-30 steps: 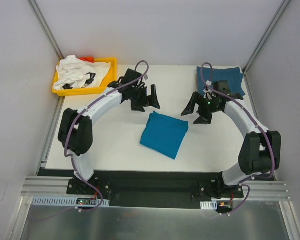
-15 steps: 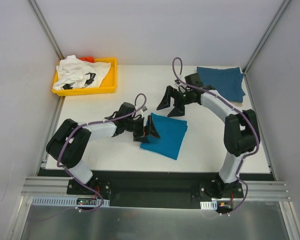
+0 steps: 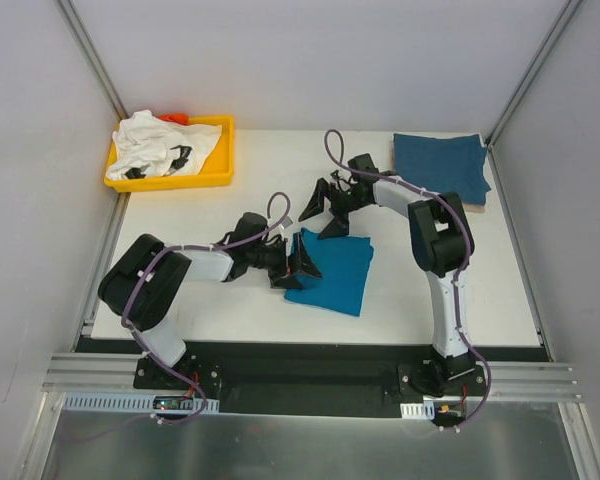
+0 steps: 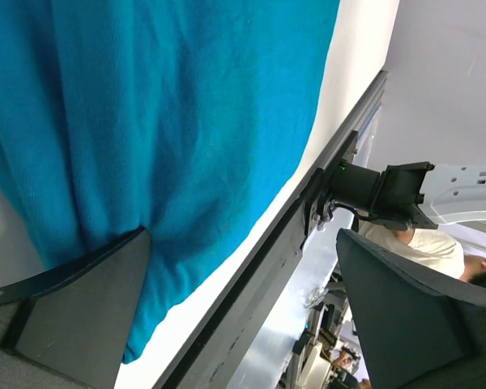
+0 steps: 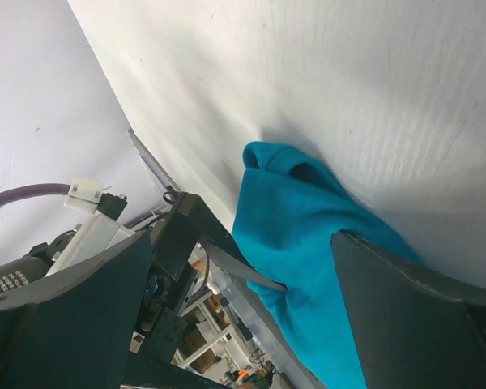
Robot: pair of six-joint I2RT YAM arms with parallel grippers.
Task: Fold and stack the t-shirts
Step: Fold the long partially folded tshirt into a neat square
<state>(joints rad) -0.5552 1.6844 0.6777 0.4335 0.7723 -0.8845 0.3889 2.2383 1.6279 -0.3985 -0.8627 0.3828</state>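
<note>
A folded teal-blue t-shirt [image 3: 332, 272] lies mid-table. My left gripper [image 3: 301, 260] is low at its left edge and open; in the left wrist view [image 4: 243, 316] one finger [image 4: 81, 312] touches the bunched teal cloth [image 4: 170, 121]. My right gripper [image 3: 326, 212] hangs open at the shirt's far left corner; the right wrist view [image 5: 243, 324] shows the teal cloth [image 5: 308, 235] between its spread fingers. A folded darker blue t-shirt [image 3: 442, 166] lies at the back right. A crumpled white t-shirt with black marks [image 3: 160, 145] sits in the tray.
The yellow tray [image 3: 226, 152] stands at the back left corner, with something red [image 3: 177, 118] behind the white shirt. Metal frame posts rise at both back corners. The table's front edge and a black rail [image 4: 251, 267] run close to the teal shirt.
My left arm has come forward and my right arm has moved left, and both have dropped to the teal shirt, left gripper to its left edge, right gripper to its far left corner. Both stayed open.
</note>
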